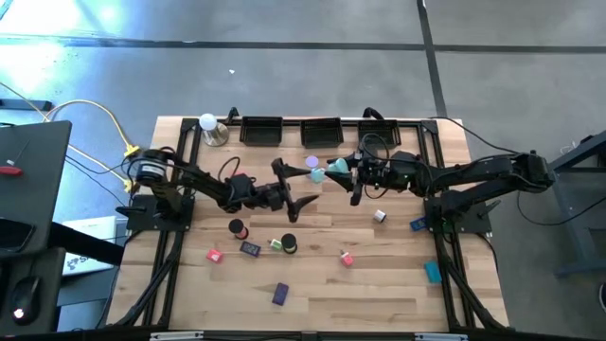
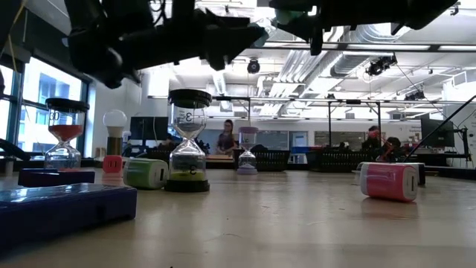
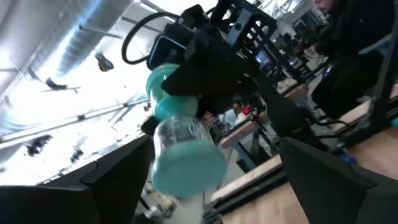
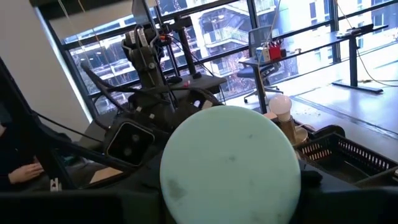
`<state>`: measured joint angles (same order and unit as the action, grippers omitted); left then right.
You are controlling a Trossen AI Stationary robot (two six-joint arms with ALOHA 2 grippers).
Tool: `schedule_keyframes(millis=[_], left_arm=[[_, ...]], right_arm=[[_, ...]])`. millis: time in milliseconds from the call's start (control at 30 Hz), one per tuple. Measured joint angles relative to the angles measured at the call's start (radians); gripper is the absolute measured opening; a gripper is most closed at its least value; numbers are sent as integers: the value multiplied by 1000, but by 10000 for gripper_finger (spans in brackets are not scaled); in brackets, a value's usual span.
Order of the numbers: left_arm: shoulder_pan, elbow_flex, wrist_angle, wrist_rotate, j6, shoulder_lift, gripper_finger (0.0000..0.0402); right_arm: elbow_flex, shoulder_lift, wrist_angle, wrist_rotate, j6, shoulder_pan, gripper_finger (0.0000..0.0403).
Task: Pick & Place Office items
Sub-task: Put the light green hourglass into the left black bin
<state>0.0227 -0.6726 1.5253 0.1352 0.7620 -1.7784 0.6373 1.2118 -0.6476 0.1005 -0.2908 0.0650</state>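
My right gripper [image 1: 345, 171] is above the table's far middle, shut on a teal sand timer [image 1: 335, 170]. The timer's round teal end cap [image 4: 230, 165] fills the right wrist view. My left gripper [image 1: 295, 186] hangs open just left of it, raised off the table. In the left wrist view its two fingers [image 3: 112, 186] stand either side of the timer [image 3: 183, 146] without touching it. A lilac timer [image 1: 311, 163] stands on the table near the trays. Other small items lie on the near half: a red timer [image 1: 237, 228], a black-topped green timer [image 2: 188, 141] and a pink block [image 2: 388, 181]. My right gripper grips the teal sand timer by its far end [image 3: 177, 84], coming level from the table's right. The timer lies roughly level along the fingers, with its free end cap [image 3: 189, 165] pointing at my left gripper. It is lifted clear of the table. The gripper hides the pads themselves.
Black trays [image 1: 262, 129] line the far edge, beside a white ball on a metal base [image 1: 208, 123]. A purple block [image 1: 280, 294], a teal block [image 1: 433, 272], a blue block [image 1: 418, 224] and a pink block [image 1: 347, 258] are scattered on the near half. People show in the room behind.
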Motion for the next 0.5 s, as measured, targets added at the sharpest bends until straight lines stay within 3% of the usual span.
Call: schedule_keyframes(millis=[167, 500], left_arm=[[-7, -52, -3, 0, 60, -17, 346], [-49, -71, -30, 1, 41, -20, 346]], right_arm=[[0, 0, 0, 0, -1, 0, 169], [0, 0, -1, -21, 0, 0, 159]])
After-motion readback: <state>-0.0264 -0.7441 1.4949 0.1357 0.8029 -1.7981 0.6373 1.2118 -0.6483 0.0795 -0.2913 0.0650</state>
